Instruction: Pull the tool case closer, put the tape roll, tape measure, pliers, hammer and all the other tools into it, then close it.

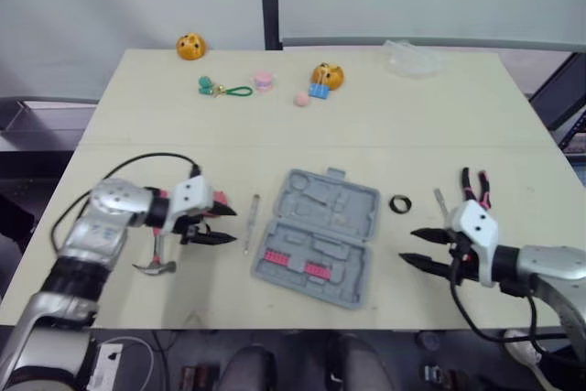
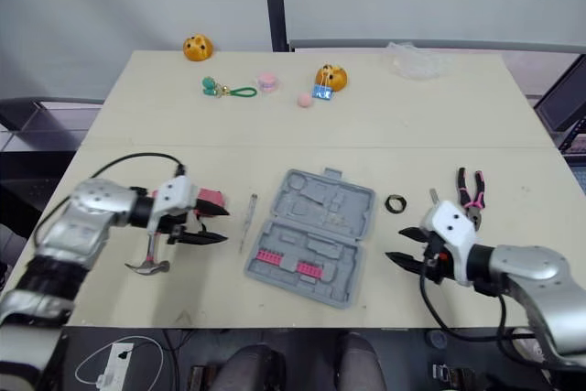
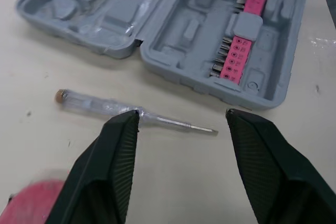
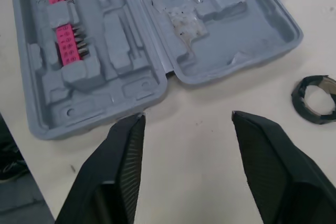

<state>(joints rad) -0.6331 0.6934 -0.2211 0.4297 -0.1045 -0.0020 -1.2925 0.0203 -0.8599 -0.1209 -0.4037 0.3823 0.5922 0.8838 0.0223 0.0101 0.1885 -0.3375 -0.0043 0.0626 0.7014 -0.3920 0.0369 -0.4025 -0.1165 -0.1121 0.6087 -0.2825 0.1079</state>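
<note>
1. Since both pairs of black fingers are spread wide with nothing between them, neither gripper has hold of anything. The left gripper (image 1: 229,225) points right and the right gripper (image 1: 408,246) points left, both aimed at the middle of the frame.
2. Just past the left fingers (image 3: 118,150) lies a thin clear-handled tester screwdriver (image 3: 131,114), between that gripper and the case. One fingertip overlaps it in the wrist view, but I can't tell if it's actually touching.
3. Dead centre sits the grey moulded plastic tool case (image 1: 316,235), lying open and flat, apart from both grippers. It has pink bit strips (image 3: 236,59) in one half, and the other recesses are empty.
4. My guess on handling: it's stiff, light and nearly empty, so it should slide easily on the smooth top. I'd pinch the thin rim of the near half, since pushing on the hinge side might just swing it round.
5. Other tools:
   - a steel claw hammer (image 1: 154,266) at lower left, under the left gripper
   - a small black tape roll (image 1: 399,203) just right of the case
   - pink-and-black-handled pliers (image 1: 476,187) at right, above the right gripper
6. Arms: the left forearm comes in from the lower-left corner with the elbow bent, wrist low over the pale table (image 1: 366,125). The right arm mirrors it from the lower-right corner.
</note>
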